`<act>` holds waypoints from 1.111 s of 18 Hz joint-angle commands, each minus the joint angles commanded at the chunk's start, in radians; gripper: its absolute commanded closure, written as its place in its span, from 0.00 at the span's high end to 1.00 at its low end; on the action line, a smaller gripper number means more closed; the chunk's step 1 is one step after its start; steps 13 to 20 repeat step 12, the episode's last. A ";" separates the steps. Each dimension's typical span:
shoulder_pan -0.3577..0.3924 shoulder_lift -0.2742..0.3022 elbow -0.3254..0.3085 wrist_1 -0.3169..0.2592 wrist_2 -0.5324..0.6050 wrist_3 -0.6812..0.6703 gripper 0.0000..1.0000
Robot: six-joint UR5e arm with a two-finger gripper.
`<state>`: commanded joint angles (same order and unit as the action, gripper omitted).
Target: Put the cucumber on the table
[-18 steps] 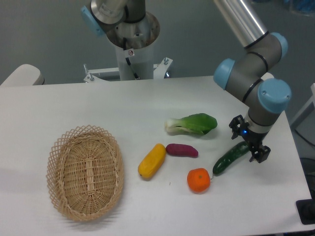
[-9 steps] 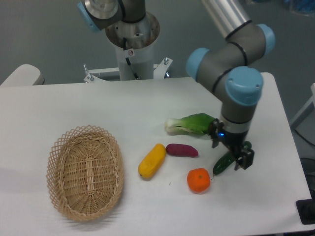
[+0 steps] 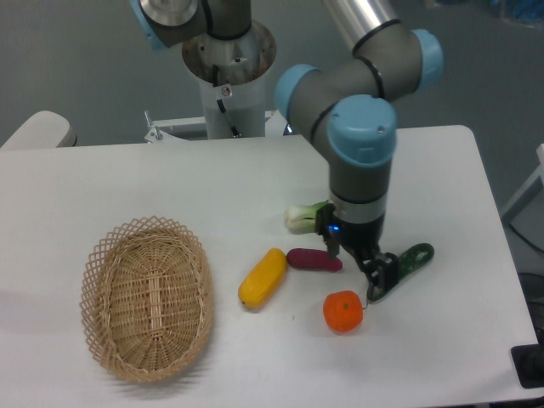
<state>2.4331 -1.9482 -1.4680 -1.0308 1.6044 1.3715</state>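
Note:
The dark green cucumber (image 3: pixel 416 256) lies on the white table (image 3: pixel 127 183) at the right, angled from upper right to lower left, its thin stem end near the orange. My gripper (image 3: pixel 358 260) hangs just to its left, open, with nothing between the fingers. The right fingertip (image 3: pixel 385 274) covers the cucumber's lower part, and I cannot tell if it touches it.
An orange (image 3: pixel 342 311) sits just below the gripper. A purple sweet potato (image 3: pixel 314 259) and a yellow vegetable (image 3: pixel 263 277) lie to its left. The arm hides most of a bok choy (image 3: pixel 299 217). An oval wicker basket (image 3: pixel 147 296) stands at the left.
The arm has swung left across the table, off the cucumber and in front of the bok choy. The cucumber stays where it lay.

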 joint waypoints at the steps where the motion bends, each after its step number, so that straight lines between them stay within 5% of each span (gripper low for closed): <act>1: -0.017 0.000 0.002 0.000 0.012 -0.026 1.00; 20: -0.048 0.000 0.003 0.000 0.019 -0.069 1.00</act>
